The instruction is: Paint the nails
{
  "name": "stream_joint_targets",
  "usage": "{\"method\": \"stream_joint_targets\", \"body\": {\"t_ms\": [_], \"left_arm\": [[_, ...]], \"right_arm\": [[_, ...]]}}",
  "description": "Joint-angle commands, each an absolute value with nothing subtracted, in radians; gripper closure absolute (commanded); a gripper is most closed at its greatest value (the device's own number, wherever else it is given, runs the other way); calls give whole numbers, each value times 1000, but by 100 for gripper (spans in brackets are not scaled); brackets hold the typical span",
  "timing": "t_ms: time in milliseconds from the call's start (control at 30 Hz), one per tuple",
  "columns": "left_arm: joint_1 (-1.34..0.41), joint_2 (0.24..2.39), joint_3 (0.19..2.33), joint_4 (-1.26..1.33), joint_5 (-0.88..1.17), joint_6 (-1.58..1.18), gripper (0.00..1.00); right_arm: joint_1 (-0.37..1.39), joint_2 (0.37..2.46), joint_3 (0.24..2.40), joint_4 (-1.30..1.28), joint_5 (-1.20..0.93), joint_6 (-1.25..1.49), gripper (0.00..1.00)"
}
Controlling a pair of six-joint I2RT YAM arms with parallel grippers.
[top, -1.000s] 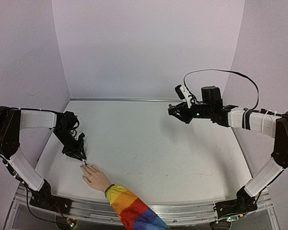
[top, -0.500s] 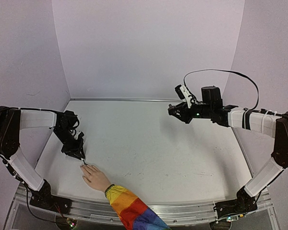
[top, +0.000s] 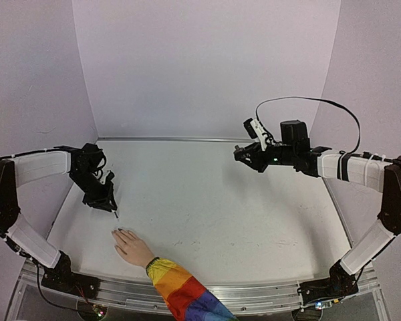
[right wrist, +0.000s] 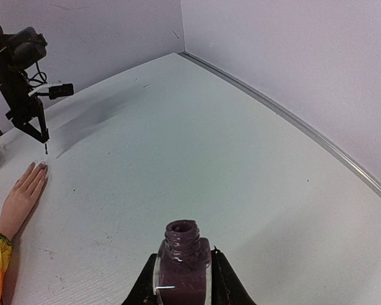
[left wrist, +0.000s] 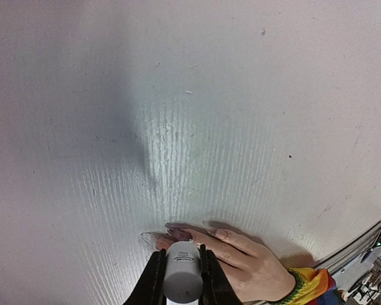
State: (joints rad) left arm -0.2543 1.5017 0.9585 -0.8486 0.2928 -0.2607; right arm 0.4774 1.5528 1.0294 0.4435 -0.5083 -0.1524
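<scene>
Hovering L claw (top: 109, 202) w/ brush (left wrist: 182, 274) above nails (left wrist: 175, 225)

Left arm (top: 43, 167), right arm (top: 361, 167): white-wrapped links, black joints. Left gripper (top: 110, 202), right gripper (top: 243, 154) black. Thin black cable (top: 307, 100) loops above right arm. Green LED (top: 274, 160) at right wrist. Black bases (top: 329, 289).

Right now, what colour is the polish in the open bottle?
Dark purple; right wrist view shows the bottle best.
</scene>
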Motion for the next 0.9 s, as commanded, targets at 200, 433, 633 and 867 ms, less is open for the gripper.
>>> {"method": "stream_joint_targets", "body": {"t_ms": [200,433,633,867], "left_arm": [[-249,1269,1097,-891,412,-243,100],[-249,1171,1121,-826,428,-237,100],[-252,1127,1087,-604,499,-308,100],[-295,1169,1084,-465,565,-337,100]], "right_arm": [[476,1482,1048,498,-538,-125,100],[476,1399,992,563,-519,-72,100],[485,1345,870,716,-525,67,100],[563,1332,810,761,-494,85,100]]}}
